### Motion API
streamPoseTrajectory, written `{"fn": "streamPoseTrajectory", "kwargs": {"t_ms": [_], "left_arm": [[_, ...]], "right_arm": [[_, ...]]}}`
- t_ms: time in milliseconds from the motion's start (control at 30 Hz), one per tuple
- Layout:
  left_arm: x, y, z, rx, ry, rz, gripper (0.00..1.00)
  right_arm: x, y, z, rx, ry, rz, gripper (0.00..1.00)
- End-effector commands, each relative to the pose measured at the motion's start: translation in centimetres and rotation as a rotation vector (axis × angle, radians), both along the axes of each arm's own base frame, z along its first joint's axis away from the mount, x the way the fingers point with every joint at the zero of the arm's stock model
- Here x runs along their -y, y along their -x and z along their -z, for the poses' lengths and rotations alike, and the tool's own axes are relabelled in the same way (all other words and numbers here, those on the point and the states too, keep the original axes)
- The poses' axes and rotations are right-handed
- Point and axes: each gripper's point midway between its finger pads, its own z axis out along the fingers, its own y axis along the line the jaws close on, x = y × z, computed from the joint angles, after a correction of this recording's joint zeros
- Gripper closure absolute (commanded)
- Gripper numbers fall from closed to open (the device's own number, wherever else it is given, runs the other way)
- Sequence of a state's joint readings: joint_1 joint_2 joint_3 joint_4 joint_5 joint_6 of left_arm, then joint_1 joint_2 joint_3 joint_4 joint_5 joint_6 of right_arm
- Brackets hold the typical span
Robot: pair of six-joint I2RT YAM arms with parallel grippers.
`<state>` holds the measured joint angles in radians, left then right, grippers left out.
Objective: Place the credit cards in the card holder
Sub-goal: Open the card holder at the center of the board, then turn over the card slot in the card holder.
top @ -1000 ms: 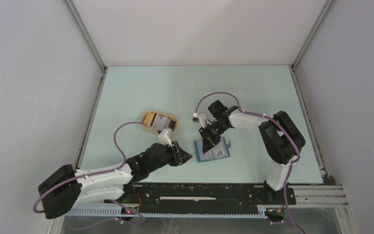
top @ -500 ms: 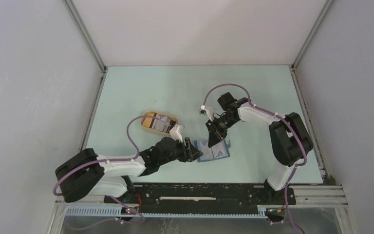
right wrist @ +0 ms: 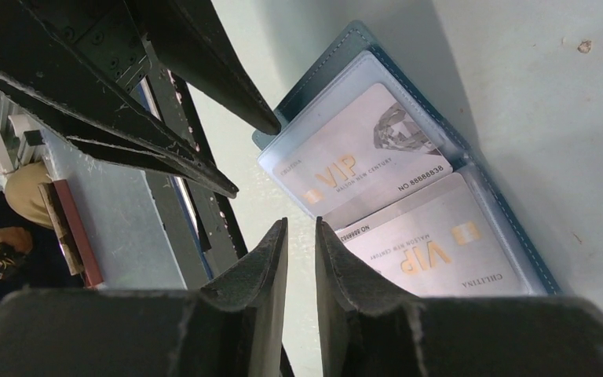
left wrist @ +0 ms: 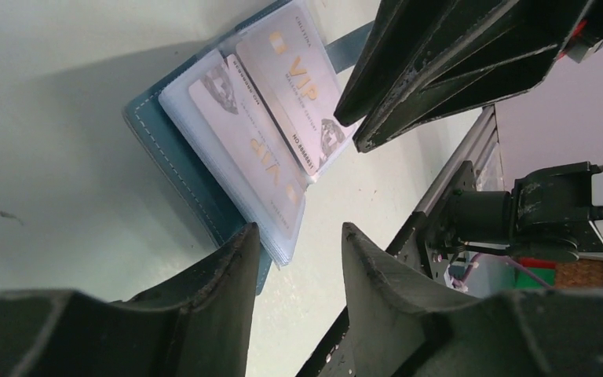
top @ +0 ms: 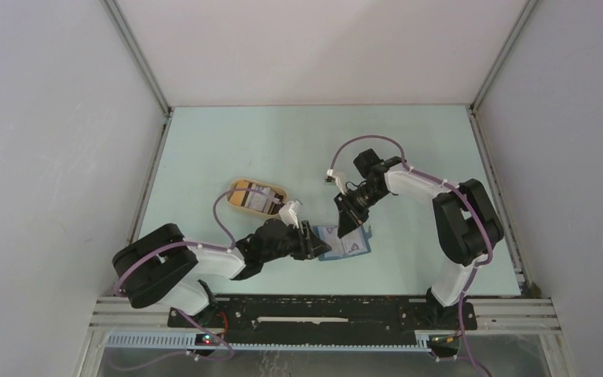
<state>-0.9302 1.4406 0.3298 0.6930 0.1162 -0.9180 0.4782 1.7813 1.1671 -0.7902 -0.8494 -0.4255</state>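
Observation:
The teal card holder [top: 345,242] lies open on the table, near the front. Two silvery VIP credit cards [left wrist: 298,86] [left wrist: 251,149] sit in its clear sleeves; the right wrist view shows them too [right wrist: 361,157] [right wrist: 440,236]. More credit cards [top: 261,198] lie in the tan tray. My left gripper [top: 316,242] [left wrist: 298,236] is open at the holder's left edge [left wrist: 165,149], one fingertip [left wrist: 243,239] over its corner. My right gripper [top: 345,226] [right wrist: 300,226] hovers over the holder's far edge. Its jaws stand a narrow gap apart with nothing between them.
The tan oval tray [top: 235,191] stands left of the holder, behind the left arm. A black rail [top: 322,306] runs along the table's near edge, close to the holder. Grey walls enclose the table on three sides.
The left arm has reached right to the holder's left edge. The right gripper has lifted off the holder and drawn back a little, and its jaws have parted slightly.

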Motion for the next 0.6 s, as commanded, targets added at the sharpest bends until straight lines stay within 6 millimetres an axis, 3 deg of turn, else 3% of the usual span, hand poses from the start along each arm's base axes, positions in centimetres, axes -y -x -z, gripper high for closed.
{"fn": "streamPoseTrajectory", "kwargs": {"t_ms": [0,200,567], "left_arm": [[1.6,-1.1,-3.0,0.038,0.102,0.002,0.54],[1.2,-1.0,-3.2,0.039,0.108,-0.01,0.54],[2.5,-1.2,-3.5,0.035,0.133,0.02,0.57]], "right_arm": [[-0.5,-0.4,-0.7,0.004,-0.031,-0.01,0.73],[-0.5,-0.4,-0.6,-0.007,-0.032,-0.009,0.73],[-0.4,-0.4,-1.1,-0.031,-0.065,0.0,0.7]]}}
